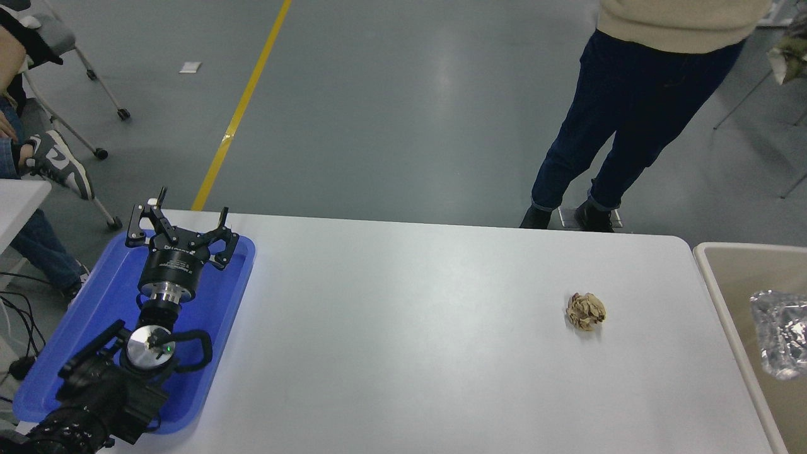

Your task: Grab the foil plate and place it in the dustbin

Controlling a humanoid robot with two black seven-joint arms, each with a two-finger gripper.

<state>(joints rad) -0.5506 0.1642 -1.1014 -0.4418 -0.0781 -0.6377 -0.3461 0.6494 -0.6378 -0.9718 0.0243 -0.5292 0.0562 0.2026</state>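
The foil plate (782, 333), shiny crinkled silver, shows at the right edge of the head view inside the outline of the beige dustbin (725, 290); whether it rests on the bottom or is in the air I cannot tell. The right arm and its gripper are out of view. My left gripper (183, 214) is open and empty, parked over the blue tray (113, 296) at the lower left.
A small crumpled brown paper ball (586, 311) lies on the white table (403, 328) right of centre. A person in dark jeans (624, 120) stands at the far side. A seated person's shoe (60, 165) and a chair are at the far left.
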